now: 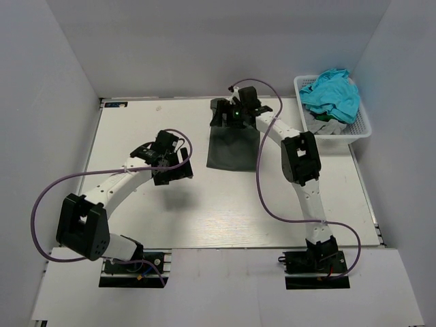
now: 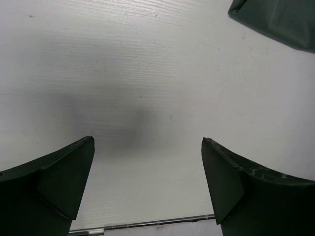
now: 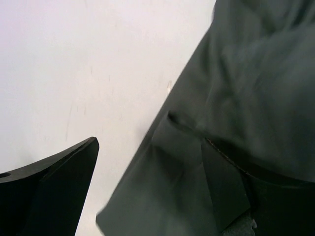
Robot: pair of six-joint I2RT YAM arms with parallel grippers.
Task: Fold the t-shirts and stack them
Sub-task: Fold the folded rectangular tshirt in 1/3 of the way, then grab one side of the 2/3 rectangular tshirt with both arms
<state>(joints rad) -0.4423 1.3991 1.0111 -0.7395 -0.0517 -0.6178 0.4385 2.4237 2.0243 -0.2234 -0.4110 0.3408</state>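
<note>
The white tabletop [image 1: 225,218] carries both arms, bolted at its near edge. The left arm [image 1: 116,184] bends in from the near left corner and ends left of the tabletop's middle. The right arm [image 1: 300,163] runs from the near right side up toward the middle of the far edge.

The dark tee [image 1: 231,146] lies on the tabletop as a folded, roughly oblong shape. It is close to the middle of the far edge and reaches from there toward the centre. A white basket [image 1: 361,126] stands in the far right corner. A turquoise tee [image 1: 334,92] is heaped in it, and a grey tee [image 1: 323,122] shows beneath that on the side toward the near edge.

The right jaws hang over the far end of the dark tee [image 3: 256,73] and stand wide apart. In the right wrist view one finger [image 3: 49,191] is above bare tabletop and the other [image 3: 231,196] is above the cloth, so the tee's edge runs between them. Whether either finger touches the cloth cannot be told.

The left jaws are also spread wide and hold nothing. They sit over bare tabletop, just left of the dark tee [image 2: 280,19], and only a corner of it shows in the left wrist view.
</note>
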